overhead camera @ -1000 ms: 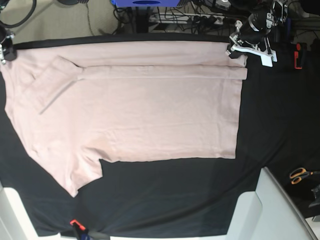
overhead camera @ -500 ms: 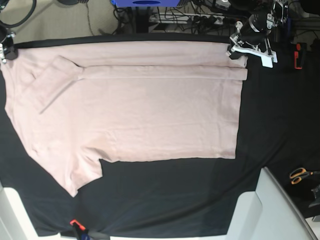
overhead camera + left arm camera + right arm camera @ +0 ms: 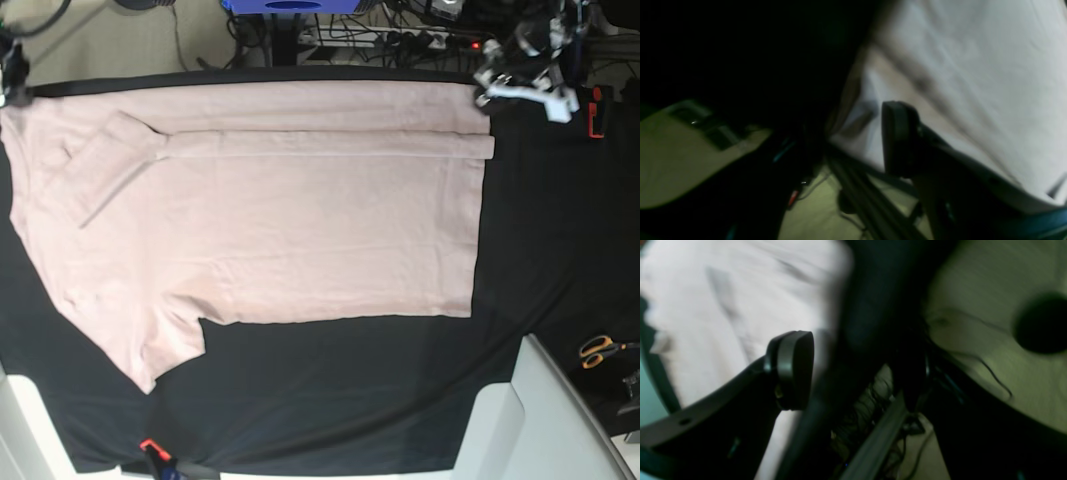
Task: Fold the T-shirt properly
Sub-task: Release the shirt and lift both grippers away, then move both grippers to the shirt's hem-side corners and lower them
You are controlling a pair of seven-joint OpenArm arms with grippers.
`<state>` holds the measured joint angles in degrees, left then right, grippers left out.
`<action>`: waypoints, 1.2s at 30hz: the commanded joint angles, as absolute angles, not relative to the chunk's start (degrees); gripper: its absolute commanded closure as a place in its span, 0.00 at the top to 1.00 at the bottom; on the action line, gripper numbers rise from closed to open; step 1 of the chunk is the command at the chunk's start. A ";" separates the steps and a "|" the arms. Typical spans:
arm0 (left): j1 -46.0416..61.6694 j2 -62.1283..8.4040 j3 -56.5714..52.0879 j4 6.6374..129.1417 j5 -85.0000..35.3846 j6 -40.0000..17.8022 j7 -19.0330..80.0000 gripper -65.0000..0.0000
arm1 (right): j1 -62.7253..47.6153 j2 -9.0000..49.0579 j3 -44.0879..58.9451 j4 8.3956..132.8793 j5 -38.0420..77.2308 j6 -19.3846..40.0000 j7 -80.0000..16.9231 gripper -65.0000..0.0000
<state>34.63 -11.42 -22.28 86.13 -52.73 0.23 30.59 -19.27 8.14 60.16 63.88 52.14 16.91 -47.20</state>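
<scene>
Both arms at the far corners, jaws apart

The large, plain pale pink cotton T-shirt (image 3: 320, 225) lies across the black cloth (image 3: 345, 410) covering the desk, its long straight edge close to the far side. A narrow band runs along that edge, and a slanting flap lies folded at the left; the near left part trails out in an uneven point (hardly a tidy parcel so far).

The black left gripper (image 3: 527, 88) is at the shirt's far right corner, angled inward over the hem. Its jaws stand apart, with pink fabric visible between and beneath them. The black right gripper (image 3: 14, 92) is at the far left corner, partly cut off by the base view. Its jaws are apart too, one over the pink edge, the other out past it; neither has the fabric clamped.

I'd say the arms are placed so wide to work the whole far edge evenly, keeping it straight. With the jaws open, they look to be letting go after a pull or lining up for a pinch; I can't tell which. Lifting clear without snagging those corners would matter. The loose near left part probably needs folding in later.
</scene>
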 commanded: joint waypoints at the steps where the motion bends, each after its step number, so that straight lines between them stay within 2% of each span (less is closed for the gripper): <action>1: 35.74 -11.82 -23.87 86.55 -53.05 0.57 30.37 0.43 | -20.26 9.19 61.14 64.66 53.32 17.63 -46.73 0.58; 5: 37.41 -10.86 -30.99 86.81 -53.05 0.57 30.37 0.43 | -21.85 9.19 62.55 68.88 53.23 17.71 -46.55 0.58; 9: 37.76 -10.33 -38.90 92.44 -52.97 0.57 30.37 0.43 | -21.67 9.80 62.29 78.29 53.14 17.71 -46.46 0.58; 11: 37.23 -10.59 -41.10 96.57 -52.97 0.57 30.37 0.43 | -19.74 12.26 61.49 81.27 53.05 17.71 -46.90 0.58; 15: 31.43 -15.78 -38.90 99.30 -52.88 0.57 30.37 0.43 | -11.65 20.62 49.98 78.37 49.80 17.89 -45.23 0.59; 17: 28.00 -19.03 -35.30 99.03 -52.88 0.57 30.90 0.43 | -6.37 23.60 43.21 74.42 45.76 17.89 -42.15 0.59; 20: 21.41 -23.08 -28.88 98.95 -52.88 0.57 35.74 0.43 | 3.82 26.95 29.85 64.48 36.00 17.89 -32.13 0.59; 25: 14.81 -23.34 -25.63 99.38 -52.88 0.57 44.35 0.43 | 19.12 27.30 12.44 39.25 20.00 17.89 -12.09 0.59; 29: 14.73 -23.34 -25.63 99.21 -52.88 0.57 45.32 0.43 | 29.32 27.12 6.55 15.87 14.90 17.89 3.74 0.59; 31: 14.90 -23.43 -25.63 99.03 -52.88 0.57 45.32 0.43 | 32.22 27.12 4.44 8.04 14.46 17.89 9.63 0.59; 36: 16.22 -23.69 -25.71 98.95 -52.88 0.57 45.23 0.43 | 32.22 27.03 -0.31 4.70 14.46 17.80 12.62 0.59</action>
